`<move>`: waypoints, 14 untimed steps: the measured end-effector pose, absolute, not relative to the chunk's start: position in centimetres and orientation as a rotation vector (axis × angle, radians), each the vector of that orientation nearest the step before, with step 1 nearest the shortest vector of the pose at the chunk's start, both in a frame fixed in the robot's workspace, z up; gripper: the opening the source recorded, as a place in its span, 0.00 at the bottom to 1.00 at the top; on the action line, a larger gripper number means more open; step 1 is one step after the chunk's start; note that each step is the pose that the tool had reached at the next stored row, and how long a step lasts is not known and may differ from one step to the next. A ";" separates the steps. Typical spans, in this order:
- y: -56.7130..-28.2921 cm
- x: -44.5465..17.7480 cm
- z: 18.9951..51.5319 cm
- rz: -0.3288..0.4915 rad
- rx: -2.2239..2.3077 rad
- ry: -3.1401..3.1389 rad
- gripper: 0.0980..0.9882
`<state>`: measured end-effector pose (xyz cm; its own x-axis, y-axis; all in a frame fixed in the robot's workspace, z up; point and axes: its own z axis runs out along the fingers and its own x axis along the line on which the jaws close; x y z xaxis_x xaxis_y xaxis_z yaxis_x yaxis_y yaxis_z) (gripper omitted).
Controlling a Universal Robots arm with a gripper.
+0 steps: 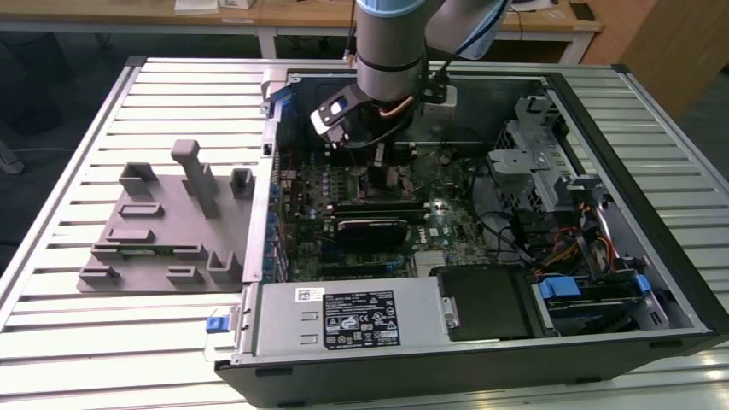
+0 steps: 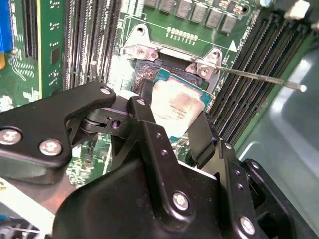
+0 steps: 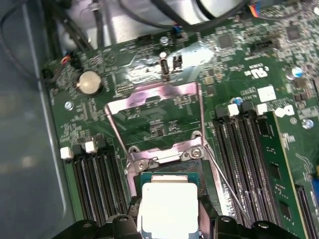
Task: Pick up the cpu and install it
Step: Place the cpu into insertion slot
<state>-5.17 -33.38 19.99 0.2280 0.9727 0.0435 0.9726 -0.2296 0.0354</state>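
Install step in hand: the fingers (image 2: 202, 134) pinch the cpu (image 2: 174, 107) at the open socket (image 2: 147, 74), where seating likely calls for square, level alignment

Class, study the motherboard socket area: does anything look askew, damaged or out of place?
Nothing stands out. The cpu sits square over the socket, held in the gripper; the retention frame is flipped open and its lever swung clear, as fitting a chip needs.
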 end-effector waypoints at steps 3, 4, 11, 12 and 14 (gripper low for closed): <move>-33.4 -5.2 19.9 0.086 2.410 2.012 0.49; -33.4 -5.2 19.9 0.084 2.393 2.031 0.49; -33.4 -5.2 19.8 0.044 2.312 2.102 0.49; -33.4 -5.2 19.8 0.044 2.308 2.107 0.49; -33.4 -5.2 19.8 0.046 2.304 2.114 0.49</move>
